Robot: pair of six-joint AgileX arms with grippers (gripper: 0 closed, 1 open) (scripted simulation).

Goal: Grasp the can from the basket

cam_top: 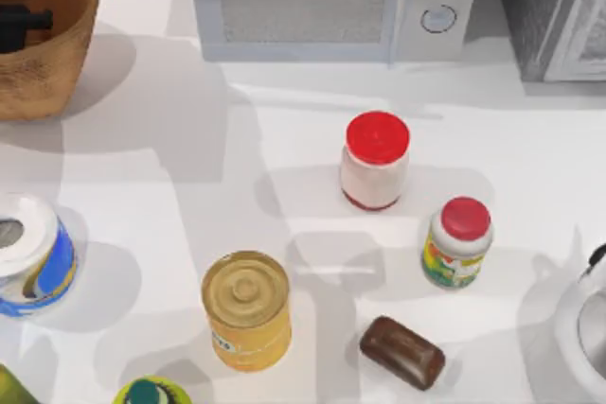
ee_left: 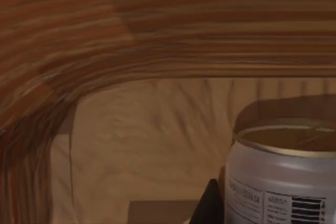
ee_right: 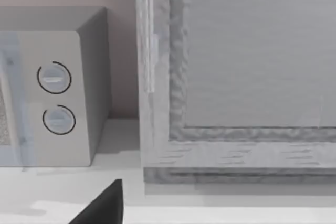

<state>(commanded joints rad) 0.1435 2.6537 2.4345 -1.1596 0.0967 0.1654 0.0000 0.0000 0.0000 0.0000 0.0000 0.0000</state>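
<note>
Left end effector [cam_top: 13,24] is down inside the basket [cam_top: 57,63], with the can [ee_left: 278,182] sitting right beside it. Can't tell how wide it's open. Can looks light, stiff and slick-sided, so I'd pinch the pale wall mid-height, squarely.

The basket [cam_top: 47,54] sits in the upper left corner of the top view, cut off by the frame's left edge: a round, brown woven bowl standing upright on the white table. In the left wrist view its inside [ee_left: 131,35] shows as ribbed orange-brown bands curving down to a paler woven floor. The can [ee_left: 281,177] stands upright on that floor at the lower right of that view, with a pale whitish side bearing small print and a barcode, and a dull gold top.
</note>
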